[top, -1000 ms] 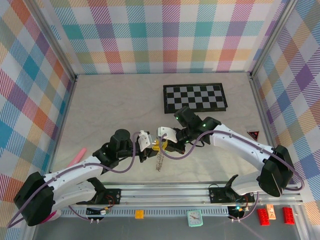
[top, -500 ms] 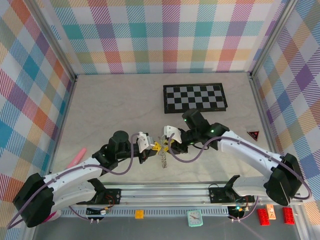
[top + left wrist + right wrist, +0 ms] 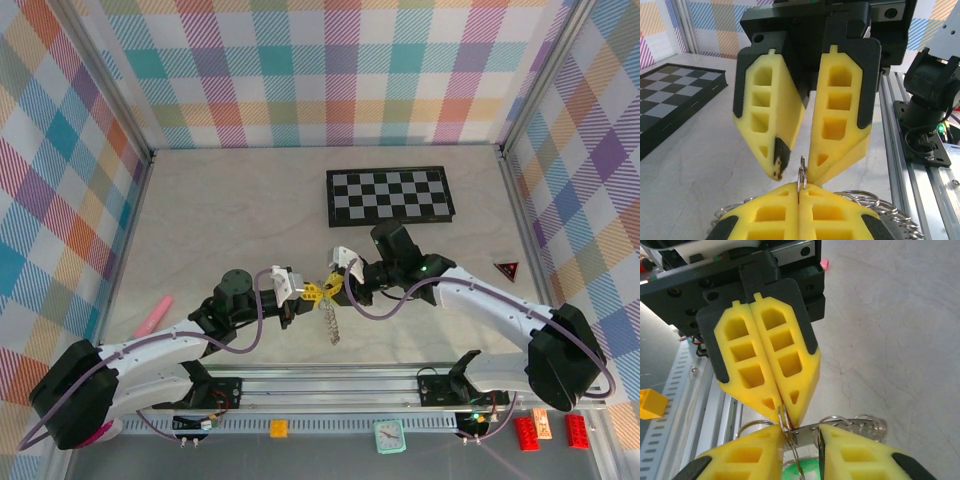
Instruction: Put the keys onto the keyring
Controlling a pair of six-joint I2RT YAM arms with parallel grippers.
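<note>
The keyring (image 3: pixel 328 322) hangs as a chain of metal loops between my two grippers, above the table. My left gripper (image 3: pixel 308 291) is shut, and its yellow pads (image 3: pixel 799 192) pinch one thin wire loop (image 3: pixel 801 176) of the keyring. More of its loops (image 3: pixel 875 205) trail to the right. My right gripper (image 3: pixel 332 285) faces it tip to tip. In the right wrist view the right gripper (image 3: pixel 801 435) stands open around that loop and the keyring's metal band (image 3: pixel 855 426). A key's green head (image 3: pixel 802 471) shows just below, between the right fingers.
A black-and-white checkerboard (image 3: pixel 390 195) lies behind the grippers. A pink object (image 3: pixel 153 315) rests at the left wall, a red triangle (image 3: pixel 508 268) at the right. The metal rail (image 3: pixel 330 375) runs along the front, with red bricks (image 3: pixel 526 432) and a small clock (image 3: pixel 388 435) below it.
My right gripper has gone from shut to open and drawn back slightly. Both grippers and the hanging keyring are still in about the same place. The left gripper has closed fully.
</note>
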